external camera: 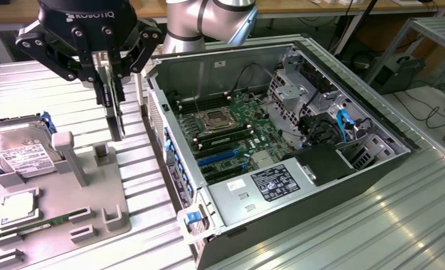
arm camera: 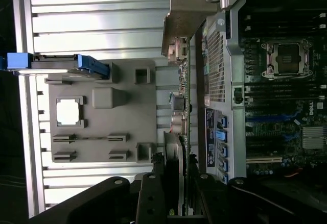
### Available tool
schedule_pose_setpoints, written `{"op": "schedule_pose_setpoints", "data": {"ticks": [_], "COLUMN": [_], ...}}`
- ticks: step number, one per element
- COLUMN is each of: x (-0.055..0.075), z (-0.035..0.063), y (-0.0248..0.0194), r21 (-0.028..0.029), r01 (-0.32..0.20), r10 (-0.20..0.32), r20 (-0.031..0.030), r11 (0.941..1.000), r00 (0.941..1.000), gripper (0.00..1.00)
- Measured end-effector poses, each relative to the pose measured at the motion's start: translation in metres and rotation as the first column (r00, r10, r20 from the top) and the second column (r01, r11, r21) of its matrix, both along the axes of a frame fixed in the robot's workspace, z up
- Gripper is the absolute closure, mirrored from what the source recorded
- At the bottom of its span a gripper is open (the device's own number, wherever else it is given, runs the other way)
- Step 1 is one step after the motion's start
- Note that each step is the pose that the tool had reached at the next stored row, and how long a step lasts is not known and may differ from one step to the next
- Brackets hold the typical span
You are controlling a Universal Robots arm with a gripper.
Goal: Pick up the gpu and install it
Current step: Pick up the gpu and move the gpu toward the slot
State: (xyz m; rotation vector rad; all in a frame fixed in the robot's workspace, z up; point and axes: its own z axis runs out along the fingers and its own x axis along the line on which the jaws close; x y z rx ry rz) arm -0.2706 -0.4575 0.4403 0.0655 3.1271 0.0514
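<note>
On the exterior view's left I've got the hard drive (external camera: 16, 153), white label up, in its blue rails at the edge of the grey tray (external camera: 80, 197). Nearer the camera on that tray lie the square processor chip (external camera: 19, 205) and the long green memory stick (external camera: 46, 224).

Moving along, here's the hand (external camera: 111, 95), hanging from the arm (external camera: 207, 19). It is closed on the gpu (external camera: 117, 126), both fingers pinching the thin card by its upper part. The card hangs upright and edge-on in the air, its lower end over the bench between the tray and the computer. From the wrist view I can see it running along the gap between the tray and the computer's perforated wall, with its metal bracket (arm camera: 181, 15) at the far end from the fingers (arm camera: 171, 155). It is not in the machine yet.

Just beside the card is the open computer case (external camera: 199, 76), lying on its side. Inside I can see the green motherboard (external camera: 241, 126), the empty processor socket (external camera: 211, 119) and the blue expansion slots (external camera: 220, 157). Further right are the silver power supply (external camera: 278, 183) with its dark label and a pair of blue cables (external camera: 342, 126) by the drive cage. All of it rests on the ribbed metal bench (external camera: 402, 225).
</note>
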Motion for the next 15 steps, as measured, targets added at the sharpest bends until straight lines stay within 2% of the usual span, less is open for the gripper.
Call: {"op": "schedule_pose_setpoints", "data": {"ticks": [15], "x": [0.016], "z": [0.0], "y": [0.0], "r21": [0.0], "r01": [0.0], "r10": [0.0], "r20": [0.0], "r11": [1.0], "r00": [1.0], "gripper": [0.73]}}
